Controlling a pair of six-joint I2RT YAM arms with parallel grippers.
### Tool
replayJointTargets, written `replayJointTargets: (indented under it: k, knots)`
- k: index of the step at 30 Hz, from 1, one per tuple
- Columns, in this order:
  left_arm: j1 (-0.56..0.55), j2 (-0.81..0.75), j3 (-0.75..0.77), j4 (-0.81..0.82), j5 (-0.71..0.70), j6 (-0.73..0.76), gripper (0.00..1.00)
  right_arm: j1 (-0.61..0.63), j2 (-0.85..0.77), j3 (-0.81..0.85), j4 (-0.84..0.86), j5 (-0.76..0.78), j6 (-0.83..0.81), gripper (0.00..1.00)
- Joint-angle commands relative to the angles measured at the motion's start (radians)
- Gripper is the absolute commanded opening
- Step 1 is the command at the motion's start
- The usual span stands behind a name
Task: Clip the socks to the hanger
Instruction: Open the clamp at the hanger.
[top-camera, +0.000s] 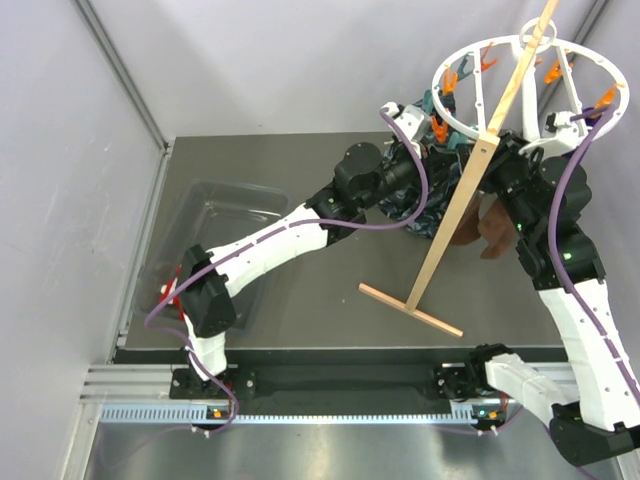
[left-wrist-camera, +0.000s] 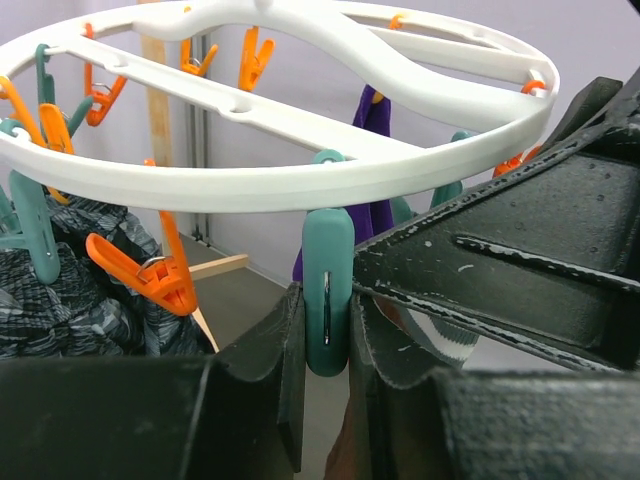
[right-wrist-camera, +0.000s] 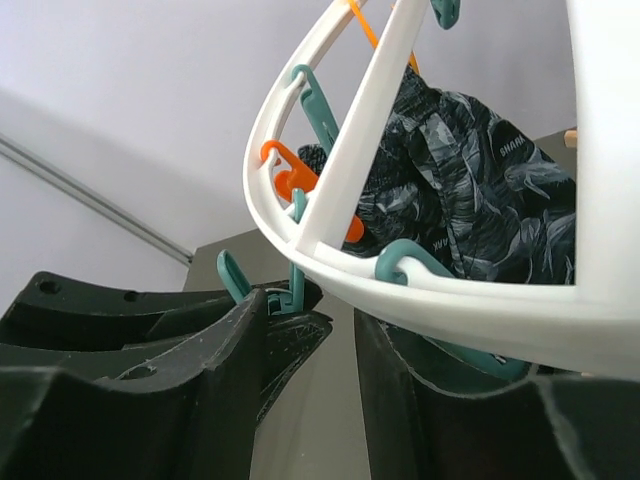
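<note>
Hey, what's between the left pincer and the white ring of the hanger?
A teal clip hanging from the hanger, its lower end between the fingers of the left pincer; the left wrist view shows it.

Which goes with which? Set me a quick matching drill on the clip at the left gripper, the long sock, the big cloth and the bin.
1 teal clip
2 long sock
3 patterned cloth
4 clear bin

a purple, hanging
b on the table, left side
c between the left gripper fingers
d dark blue

Pairs: 1-c, 2-a, 3-d, 4-b.
</note>
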Motion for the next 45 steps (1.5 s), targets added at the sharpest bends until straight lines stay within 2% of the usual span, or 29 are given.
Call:
replayJointTargets:
  k: [1,15,27,32,45]
  knots:
    - [0.005,0.0,0.057,0.005,-0.016,0.012,0.0,-0.008,0.007,0.083,-0.026,-0.058,-0.018,0.41]
    - [0.005,0.021,0.12,-0.078,-0.007,-0.017,0.0,-0.022,-0.025,0.066,0.012,-0.106,0.045,0.43]
    - [0.005,0.006,0.102,-0.062,0.039,-0.043,0.0,-0.036,0.012,0.05,0.052,-0.084,0.04,0.45]
    - [0.005,0.009,0.096,-0.052,0.047,-0.06,0.0,-0.036,0.02,0.021,0.123,-0.058,0.045,0.45]
    - [0.002,0.01,0.092,-0.041,0.056,-0.079,0.0,-0.036,0.063,0.011,0.189,-0.053,0.065,0.41]
